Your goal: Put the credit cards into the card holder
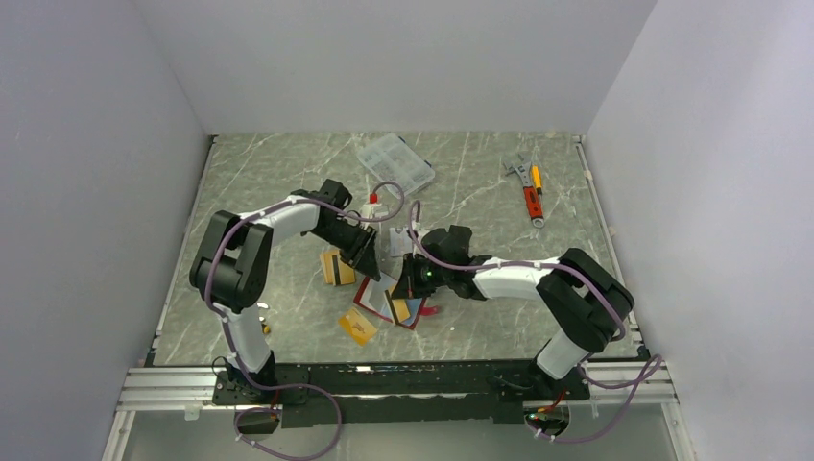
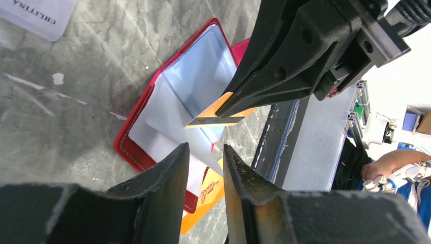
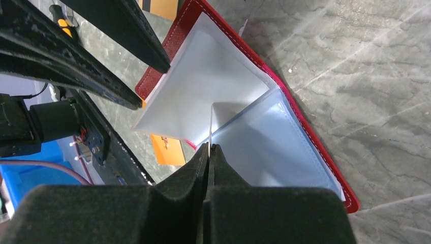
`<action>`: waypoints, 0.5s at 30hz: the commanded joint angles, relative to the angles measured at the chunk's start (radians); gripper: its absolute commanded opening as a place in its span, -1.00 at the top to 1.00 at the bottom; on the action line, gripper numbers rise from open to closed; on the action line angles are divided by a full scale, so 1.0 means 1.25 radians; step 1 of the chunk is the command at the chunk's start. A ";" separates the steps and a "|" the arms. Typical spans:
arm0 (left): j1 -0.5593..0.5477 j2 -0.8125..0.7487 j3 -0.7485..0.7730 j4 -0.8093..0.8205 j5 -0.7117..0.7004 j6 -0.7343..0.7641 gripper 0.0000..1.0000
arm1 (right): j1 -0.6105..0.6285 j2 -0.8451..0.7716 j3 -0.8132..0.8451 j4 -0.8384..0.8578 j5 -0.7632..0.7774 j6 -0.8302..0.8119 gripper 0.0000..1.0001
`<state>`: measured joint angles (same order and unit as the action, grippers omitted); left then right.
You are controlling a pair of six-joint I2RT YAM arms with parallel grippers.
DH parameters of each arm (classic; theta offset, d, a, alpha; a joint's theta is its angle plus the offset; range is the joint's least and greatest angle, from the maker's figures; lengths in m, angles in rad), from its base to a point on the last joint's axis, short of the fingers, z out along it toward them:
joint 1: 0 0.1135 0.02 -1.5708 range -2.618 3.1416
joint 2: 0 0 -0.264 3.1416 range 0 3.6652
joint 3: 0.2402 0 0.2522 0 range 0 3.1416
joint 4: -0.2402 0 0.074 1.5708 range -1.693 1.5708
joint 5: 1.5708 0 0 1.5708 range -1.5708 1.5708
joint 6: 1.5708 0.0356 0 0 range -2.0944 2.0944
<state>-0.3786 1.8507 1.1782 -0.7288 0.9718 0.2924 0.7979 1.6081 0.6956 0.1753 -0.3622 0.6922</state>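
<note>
The red card holder [image 1: 374,293] lies open and flat on the table, pale blue clear pockets facing up. An orange card with a black stripe [image 2: 219,116] is held tilted just above those pockets. A plain orange card [image 1: 357,326] lies just beside the holder's near edge, and a second striped card [image 1: 336,267] lies to its left
</note>
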 commanded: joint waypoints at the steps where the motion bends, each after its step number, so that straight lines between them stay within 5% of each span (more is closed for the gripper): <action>1: -0.018 -0.008 0.000 0.019 0.041 -0.012 0.28 | 0.000 0.018 0.034 0.037 -0.015 0.001 1.00; 15: -0.061 -0.050 -0.009 0.016 -0.131 0.025 0.36 | -0.001 0.027 0.042 0.039 -0.017 -0.002 1.00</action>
<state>-0.4572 1.8446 1.1484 -0.7010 0.8764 0.2935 0.7979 1.6440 0.7284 0.1875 -0.3801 0.6926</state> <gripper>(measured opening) 0.323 0.008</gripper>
